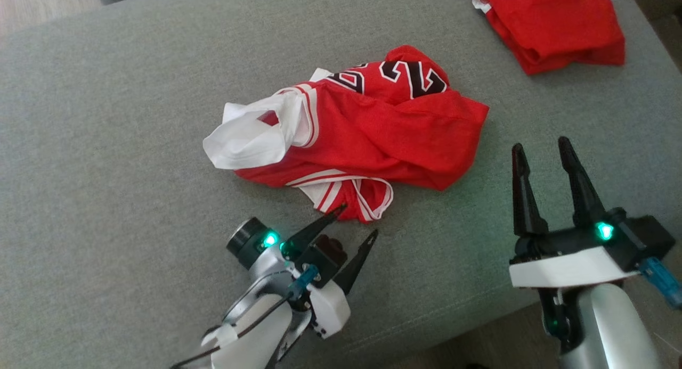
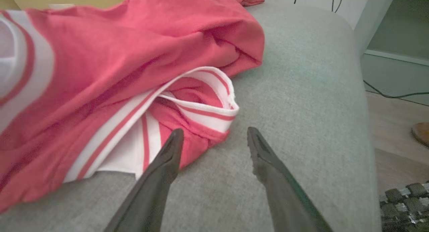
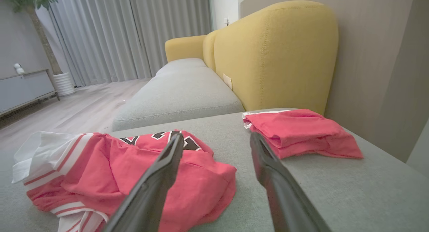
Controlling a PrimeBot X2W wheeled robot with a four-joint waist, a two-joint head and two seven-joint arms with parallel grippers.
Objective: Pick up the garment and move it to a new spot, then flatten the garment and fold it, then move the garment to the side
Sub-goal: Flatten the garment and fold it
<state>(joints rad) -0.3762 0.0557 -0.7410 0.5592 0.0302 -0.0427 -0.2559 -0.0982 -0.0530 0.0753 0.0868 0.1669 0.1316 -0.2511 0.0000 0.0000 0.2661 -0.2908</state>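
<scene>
The garment [image 1: 373, 140] is a red jersey with white stripes and black numerals, lying crumpled in the middle of the grey cushion [image 1: 106, 145]. My left gripper [image 1: 358, 219] stands open just in front of the jersey's striped hem. One of its fingers touches or nearly touches that striped hem [image 2: 204, 111], with my left gripper [image 2: 214, 138] wide apart around bare cushion. My right gripper [image 1: 541, 145] is open to the right of the garment, a short way off the red cloth. From the right wrist view the garment [image 3: 140, 171] lies low at left beyond my right gripper [image 3: 216, 140].
A second red garment [image 1: 551, 23], folded, lies at the far right corner of the cushion [image 3: 301, 135]. A yellow sofa back [image 3: 274, 54] rises behind it. The cushion's front edge runs just below my grippers, with wooden floor [image 2: 395, 131] beyond.
</scene>
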